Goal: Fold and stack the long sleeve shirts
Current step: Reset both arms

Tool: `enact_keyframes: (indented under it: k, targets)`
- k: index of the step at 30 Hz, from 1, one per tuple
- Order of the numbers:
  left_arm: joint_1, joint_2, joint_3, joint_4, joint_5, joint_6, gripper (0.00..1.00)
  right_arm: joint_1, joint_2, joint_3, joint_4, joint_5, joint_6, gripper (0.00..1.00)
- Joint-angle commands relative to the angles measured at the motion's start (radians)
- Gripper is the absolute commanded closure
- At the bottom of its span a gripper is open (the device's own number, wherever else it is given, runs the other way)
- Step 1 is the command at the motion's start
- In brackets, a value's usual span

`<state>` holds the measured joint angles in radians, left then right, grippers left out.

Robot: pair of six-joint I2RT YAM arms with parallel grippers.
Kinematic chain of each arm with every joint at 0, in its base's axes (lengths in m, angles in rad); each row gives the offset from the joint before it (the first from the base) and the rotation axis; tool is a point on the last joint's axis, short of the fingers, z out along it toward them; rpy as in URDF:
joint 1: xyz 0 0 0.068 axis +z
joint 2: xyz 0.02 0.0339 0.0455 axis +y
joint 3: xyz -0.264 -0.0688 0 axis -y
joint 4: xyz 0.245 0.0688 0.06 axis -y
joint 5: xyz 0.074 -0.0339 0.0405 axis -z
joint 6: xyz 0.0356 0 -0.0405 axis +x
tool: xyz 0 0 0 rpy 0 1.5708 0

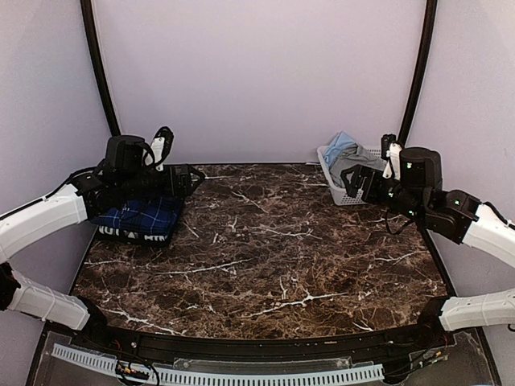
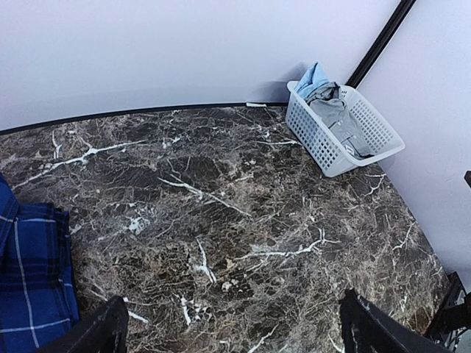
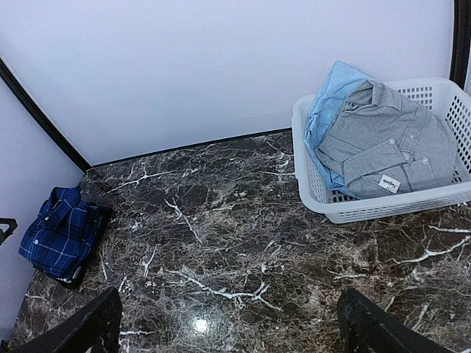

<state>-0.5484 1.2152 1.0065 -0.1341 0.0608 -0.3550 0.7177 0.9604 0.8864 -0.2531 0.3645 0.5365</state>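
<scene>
Marble table (image 1: 265,241): folded blue plaid shirt (image 1: 145,215) left, basket (image 1: 342,194) right. I see left gripper (image 2: 235,334) and right gripper (image 3: 232,331) wide apart, empty.

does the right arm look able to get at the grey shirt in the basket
Probably yes: the open right hand hovers close to the basket, and the grey shirt lies on top with nothing over it.

Three shirts (image 3: 62,232), one basket (image 3: 383,209), two arms (image 1: 48,213)
</scene>
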Motion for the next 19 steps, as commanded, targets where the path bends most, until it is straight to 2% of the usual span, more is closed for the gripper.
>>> enact_keyframes:
  k: [1,19]
  targets:
    - [-0.004,-0.004,0.035,0.033,-0.021,0.04,0.01,-0.003,0.0,0.022,0.014,0.02,0.012,0.01]
    - [-0.004,-0.01,0.055,0.032,-0.039,0.034,0.01,-0.004,0.002,0.035,0.029,0.013,-0.026,0.02]
